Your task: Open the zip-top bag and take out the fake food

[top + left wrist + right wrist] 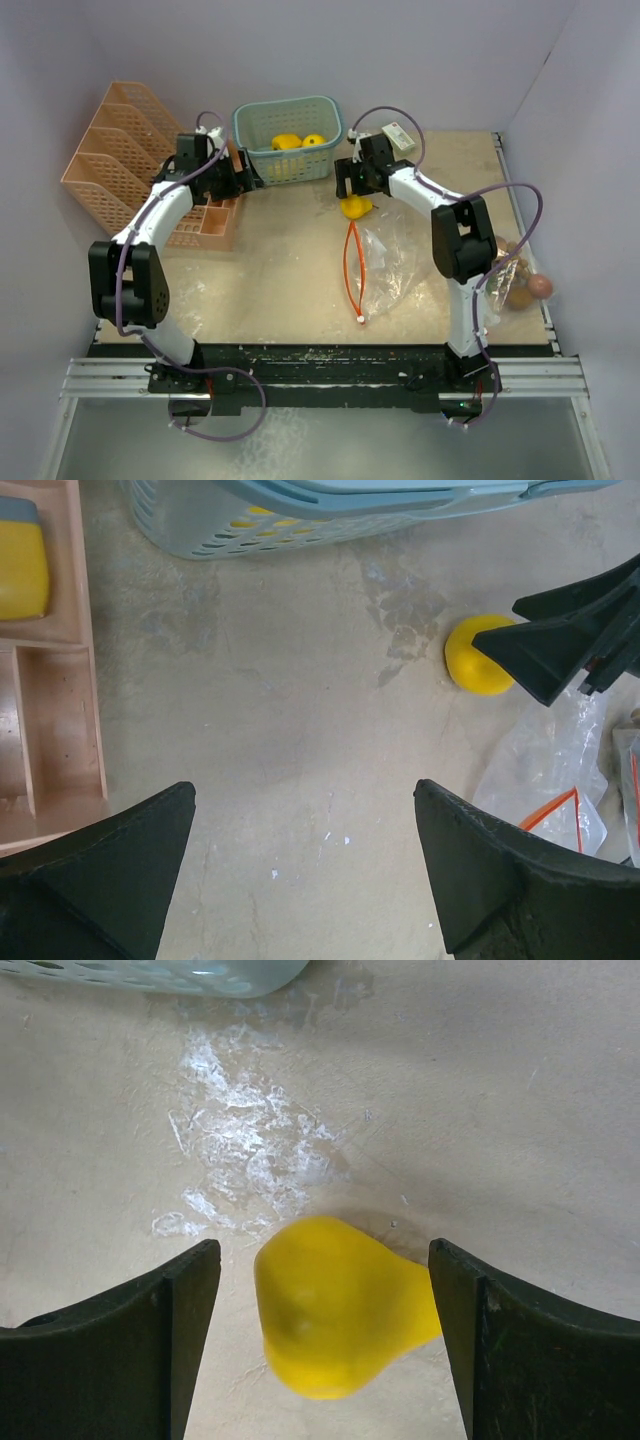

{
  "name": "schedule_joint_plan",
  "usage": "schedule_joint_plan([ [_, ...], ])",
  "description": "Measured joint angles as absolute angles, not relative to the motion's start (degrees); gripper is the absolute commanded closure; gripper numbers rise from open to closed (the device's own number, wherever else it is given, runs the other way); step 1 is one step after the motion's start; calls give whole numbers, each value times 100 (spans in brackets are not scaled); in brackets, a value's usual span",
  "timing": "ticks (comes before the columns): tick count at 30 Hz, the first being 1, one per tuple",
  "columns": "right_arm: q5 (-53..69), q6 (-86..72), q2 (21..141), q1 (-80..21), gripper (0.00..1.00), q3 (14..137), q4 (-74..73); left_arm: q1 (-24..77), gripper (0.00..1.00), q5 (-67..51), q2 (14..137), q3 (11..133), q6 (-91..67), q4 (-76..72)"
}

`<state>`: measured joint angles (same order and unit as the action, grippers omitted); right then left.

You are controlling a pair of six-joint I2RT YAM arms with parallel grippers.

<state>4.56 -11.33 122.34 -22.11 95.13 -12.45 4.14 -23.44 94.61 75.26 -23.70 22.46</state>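
Right wrist view: my right pincer (320, 1260) is spread wide, with a yellow fake food piece (335, 1310) between its fingers, not clamped.
Contact: I cannot tell whether the right finger touches it.
Piece position: on the bench (500, 1110), just beyond the zip-top bag (385, 262), near the blue basket (288, 168).
Left pincer (302, 790): spread wide, gripping nothing, over bare bench.
Basket contents: two more yellow pieces (287, 141).

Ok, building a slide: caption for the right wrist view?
Open right gripper flanking a blurred yellow toy fruit, basket edge at top.
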Motion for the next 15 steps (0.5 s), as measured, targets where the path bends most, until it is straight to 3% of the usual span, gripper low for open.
schedule_joint_plan([
  [9,390,-1052,12033,-2211,16,8938,-1251,414,7,-2412,9574,7555,-2447,2189],
  [12,375,-1033,12029,-2213,27,8783,-1247,414,7,-2429,9574,7555,-2447,2185],
  [15,357,-1020,12029,-2213,45,8759,-1249,414,7,-2434,9574,7555,-2447,2185],
])
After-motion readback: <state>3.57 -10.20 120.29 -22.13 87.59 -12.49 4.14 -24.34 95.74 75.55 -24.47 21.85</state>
